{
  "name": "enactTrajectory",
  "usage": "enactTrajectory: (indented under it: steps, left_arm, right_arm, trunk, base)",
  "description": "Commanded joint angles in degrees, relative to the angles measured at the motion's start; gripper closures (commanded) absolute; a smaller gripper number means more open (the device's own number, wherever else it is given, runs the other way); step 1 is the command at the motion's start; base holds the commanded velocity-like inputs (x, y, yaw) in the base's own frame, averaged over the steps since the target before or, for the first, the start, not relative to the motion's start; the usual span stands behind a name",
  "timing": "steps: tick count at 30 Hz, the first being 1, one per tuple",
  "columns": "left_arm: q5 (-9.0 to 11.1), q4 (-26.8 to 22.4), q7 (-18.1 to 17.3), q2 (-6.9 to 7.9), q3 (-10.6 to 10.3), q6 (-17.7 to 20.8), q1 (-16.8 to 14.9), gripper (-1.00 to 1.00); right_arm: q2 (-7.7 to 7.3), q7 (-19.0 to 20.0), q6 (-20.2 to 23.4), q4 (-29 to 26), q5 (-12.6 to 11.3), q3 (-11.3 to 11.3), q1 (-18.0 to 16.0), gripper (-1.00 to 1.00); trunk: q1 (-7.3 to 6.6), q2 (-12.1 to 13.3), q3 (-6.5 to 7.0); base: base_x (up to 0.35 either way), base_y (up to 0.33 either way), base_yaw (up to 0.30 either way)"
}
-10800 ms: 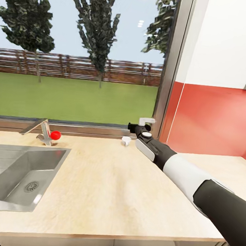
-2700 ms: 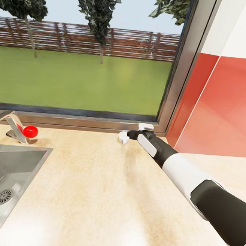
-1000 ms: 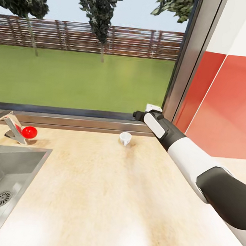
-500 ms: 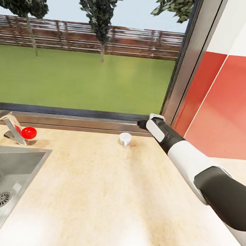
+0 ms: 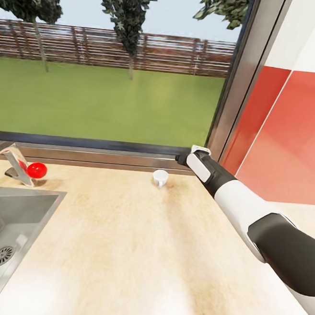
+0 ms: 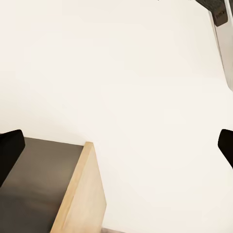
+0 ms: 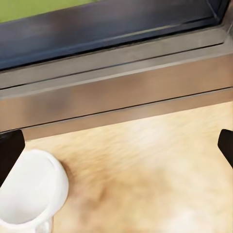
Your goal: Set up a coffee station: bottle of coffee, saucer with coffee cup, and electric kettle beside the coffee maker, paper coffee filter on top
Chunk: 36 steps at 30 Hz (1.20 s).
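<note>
right hand (image 5: 182,158) spread, empty | coffee cup (image 5: 160,177) upright on kitchen countertop (image 5: 134,251), just beside

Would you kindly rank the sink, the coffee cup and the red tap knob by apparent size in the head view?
1. Sink, largest by far, though cropped and nearest the camera.
2. Coffee cup and red tap knob: both small, at similar distance, too alike to rank.

The head view looks forward and down over the kitchen countertop (image 5: 119,250) toward the window (image 5: 107,75). The right wrist view faces the window sill (image 7: 116,92) from close above the worktop, sharing the coffee cup (image 5: 160,177) with the head view. The left wrist view looks past a wooden edge (image 6: 80,199) at a pale surface.
</note>
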Motion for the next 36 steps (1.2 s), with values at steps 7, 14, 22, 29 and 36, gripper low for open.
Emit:
enactTrajectory:
  steps: [7,14,22,29,36]
  left_arm:
    - [-0.52,0.11,0.24,-0.04,0.44,-0.40,-0.04,-1.00]
    - [-0.52,0.11,0.24,-0.04,0.40,-0.40,-0.04,-1.00]
    - [-0.52,0.11,0.20,-0.04,0.39,-0.40,-0.04,-1.00]
    - [-0.52,0.11,0.20,-0.04,0.41,-0.40,-0.06,-1.00]
    - [-0.58,0.11,0.17,-0.04,0.39,-0.40,-0.05,-1.00]
  right_arm:
    - [-0.04,-0.41,0.13,-0.05,-0.42,0.46,-0.08,-1.00]
    - [-0.04,-0.39,0.14,-0.05,-0.42,0.44,-0.08,-1.00]
    - [0.02,-0.34,0.20,-0.13,-0.35,0.51,-0.08,-1.00]
    - [0.04,-0.32,0.28,-0.06,-0.33,0.53,0.01,-1.00]
    - [0.08,-0.40,0.30,-0.05,-0.38,0.53,1.72,-1.00]
  trunk:
    - [0.02,-0.07,-0.07]
    - [0.02,-0.07,-0.07]
    - [0.02,-0.07,-0.07]
    - [0.02,-0.07,-0.07]
    - [0.02,-0.07,-0.07]
  base:
    - [0.144,0.000,0.000]
    - [0.029,0.000,0.000]
    - [0.001,0.000,0.000]
    - [0.000,0.000,0.000]
    - [0.000,0.000,0.000]
